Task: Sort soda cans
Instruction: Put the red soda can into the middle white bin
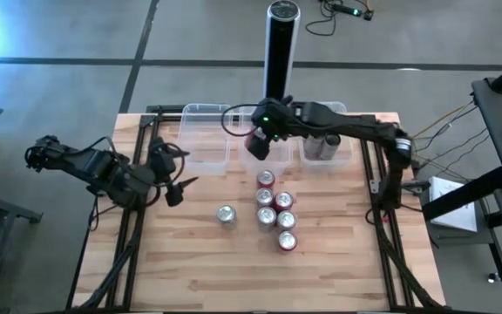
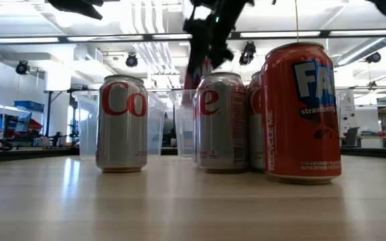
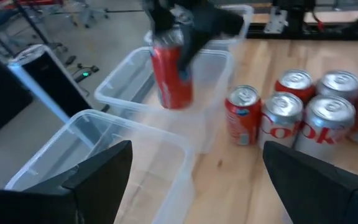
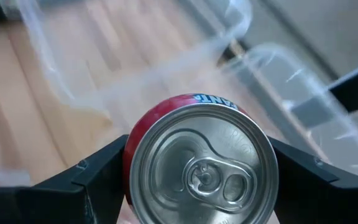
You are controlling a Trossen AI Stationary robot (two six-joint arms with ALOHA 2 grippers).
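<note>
A: Starting at the left, the left gripper (image 1: 174, 185) waits over the wooden slatted table (image 1: 190, 279) with its fingers spread wide and nothing between them. Any worry there?

B: Little. The lone silver diet cola can (image 1: 226, 215) stands near it, and a careless sweep might topple it.

A: And the right gripper (image 1: 260, 139)?

B: Clamped on a red strawberry soda can (image 3: 171, 74), held in the air by the clear plastic bins (image 1: 206, 131). I judge that a low carry could clip a bin rim, or the can could slip.

A: What can't you make out?

B: Which bin lies beneath it. The cluster of red and silver cans (image 1: 274, 209) overlaps in the low view.
</note>
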